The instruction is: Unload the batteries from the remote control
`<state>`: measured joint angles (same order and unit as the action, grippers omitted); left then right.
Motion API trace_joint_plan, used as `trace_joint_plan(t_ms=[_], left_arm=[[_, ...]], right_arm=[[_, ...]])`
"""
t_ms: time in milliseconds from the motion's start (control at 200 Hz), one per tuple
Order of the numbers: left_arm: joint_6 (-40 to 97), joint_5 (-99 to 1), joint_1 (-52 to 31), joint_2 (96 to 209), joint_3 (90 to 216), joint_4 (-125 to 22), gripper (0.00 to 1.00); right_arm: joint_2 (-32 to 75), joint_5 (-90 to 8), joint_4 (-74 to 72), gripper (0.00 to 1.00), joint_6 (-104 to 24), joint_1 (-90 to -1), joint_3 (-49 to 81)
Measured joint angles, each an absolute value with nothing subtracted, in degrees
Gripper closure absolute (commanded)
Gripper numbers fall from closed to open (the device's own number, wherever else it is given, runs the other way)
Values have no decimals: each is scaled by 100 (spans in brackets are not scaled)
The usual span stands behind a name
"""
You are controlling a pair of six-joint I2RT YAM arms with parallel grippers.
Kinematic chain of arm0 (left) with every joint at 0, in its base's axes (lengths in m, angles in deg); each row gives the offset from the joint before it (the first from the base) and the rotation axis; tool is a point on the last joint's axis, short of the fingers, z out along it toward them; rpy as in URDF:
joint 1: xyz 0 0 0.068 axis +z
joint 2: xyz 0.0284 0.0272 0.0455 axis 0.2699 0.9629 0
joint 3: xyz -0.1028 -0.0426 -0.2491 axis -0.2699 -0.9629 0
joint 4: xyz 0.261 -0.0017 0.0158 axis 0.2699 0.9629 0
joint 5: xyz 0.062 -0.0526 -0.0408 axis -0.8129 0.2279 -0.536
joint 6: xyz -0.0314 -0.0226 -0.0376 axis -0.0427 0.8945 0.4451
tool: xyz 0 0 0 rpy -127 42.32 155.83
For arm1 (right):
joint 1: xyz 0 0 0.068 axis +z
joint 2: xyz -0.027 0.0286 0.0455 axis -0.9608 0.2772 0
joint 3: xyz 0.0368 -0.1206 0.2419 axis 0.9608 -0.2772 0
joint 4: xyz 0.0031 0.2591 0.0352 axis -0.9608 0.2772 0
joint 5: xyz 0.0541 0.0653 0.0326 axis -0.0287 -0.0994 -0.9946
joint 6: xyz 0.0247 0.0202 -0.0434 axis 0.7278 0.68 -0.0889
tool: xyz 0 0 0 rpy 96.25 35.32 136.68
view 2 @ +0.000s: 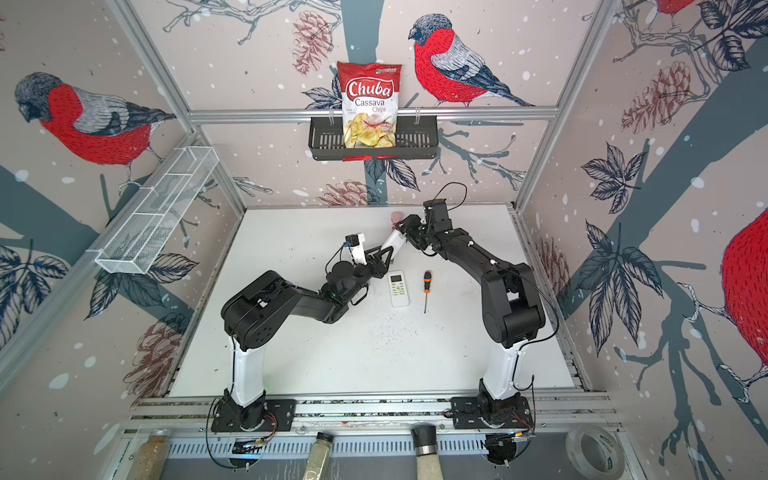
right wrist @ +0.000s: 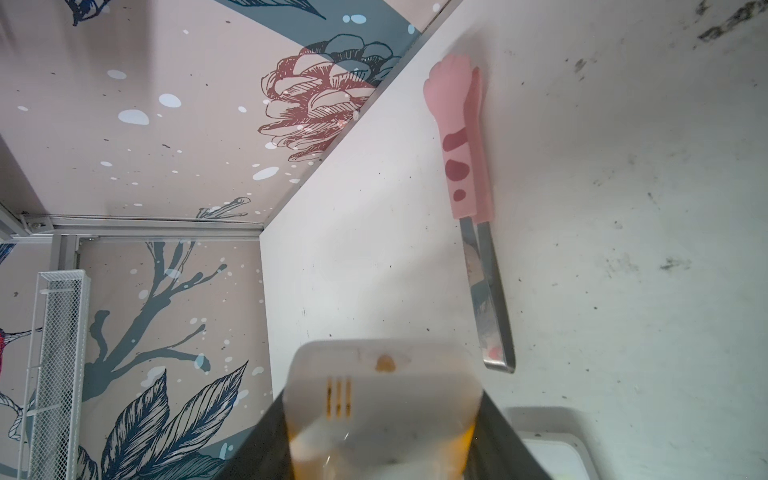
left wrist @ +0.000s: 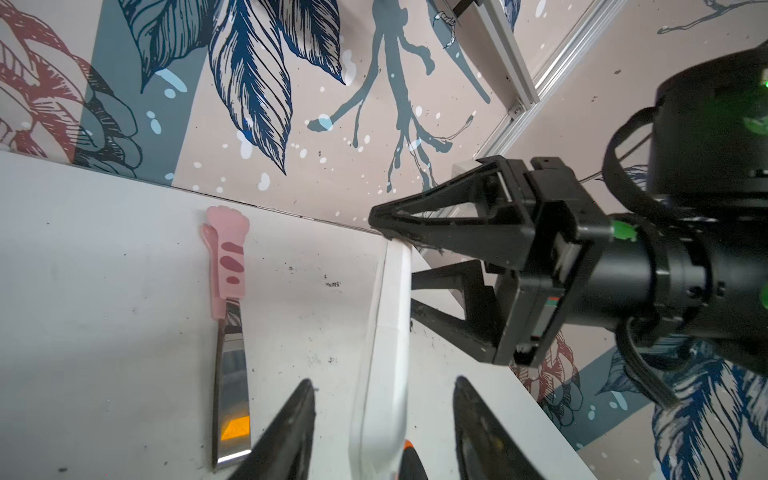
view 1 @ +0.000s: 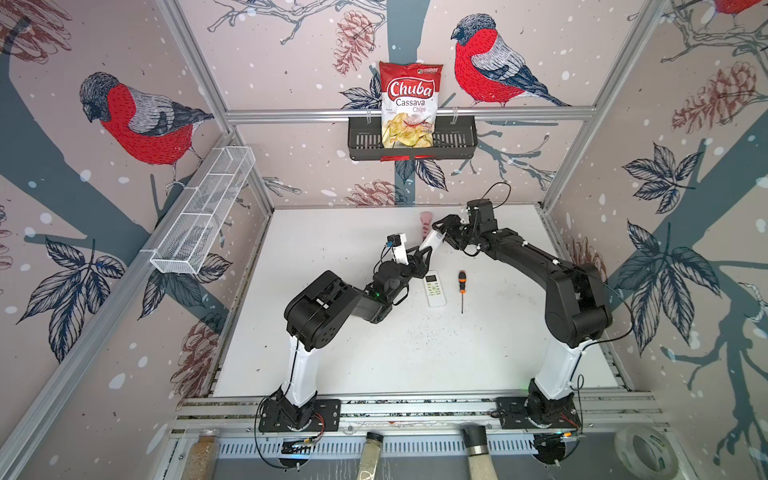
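**Remote held aloft between two grippers**

The held remote (view 1: 432, 242), white, hangs clear of the table (view 1: 332, 332), slanting between the arms in both top views. The right gripper (left wrist: 397, 249) is clamped on its far end, both fingers pressed against the casing. The left gripper (left wrist: 382, 382) straddles its near end, jaws parted, and a gap shows between each of its fingers (left wrist: 291, 428) and the casing.

Just beyond the held remote, toward the back wall, pink-handled tongs (view 1: 425, 222) lie flat near the table's rear edge. On its near side lie a second remote (view 1: 434, 289) and, beside that, an orange-and-black screwdriver (view 1: 461, 284). To its left the white, scuffed tabletop is bare out to the side wall.

High above it on the bird-patterned back wall hangs a black basket (view 1: 361, 143) with a chip bag (view 1: 409, 104)
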<state>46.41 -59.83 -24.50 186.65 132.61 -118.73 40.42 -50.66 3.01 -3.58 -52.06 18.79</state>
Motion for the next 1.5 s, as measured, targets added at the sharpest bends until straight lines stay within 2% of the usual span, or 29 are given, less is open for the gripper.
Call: trace_joint_plan(t_ms=[190,555,816,881,991,1061,1376,1501], left_arm=[[4641,-6023,-2455,18776,13482,-11541,67],[4595,-6027,-2472,18697,13299,-11526,72],[4549,-5988,-2481,18617,13207,-11510,80],[4536,-5970,-2483,18608,13209,-11510,79],[4497,-6003,-2483,18606,13294,-11386,61],[4504,-6049,-2470,18608,13349,-11336,60],[4521,-5983,-2501,18732,13600,-11277,86],[4521,-5883,-2503,18735,13598,-11320,91]], right_arm=[[4042,-5050,307,88,-365,-5191,1882],[4044,-5024,336,89,-387,-5234,1923],[4044,-5029,333,92,-404,-5258,1936],[4044,-5026,329,92,-406,-5258,1936],[4044,-5009,329,92,-411,-5256,1936],[4044,-5005,331,92,-435,-5254,1936],[4044,-4895,318,92,-492,-5245,1925],[4044,-4900,307,92,-494,-5260,1914]])
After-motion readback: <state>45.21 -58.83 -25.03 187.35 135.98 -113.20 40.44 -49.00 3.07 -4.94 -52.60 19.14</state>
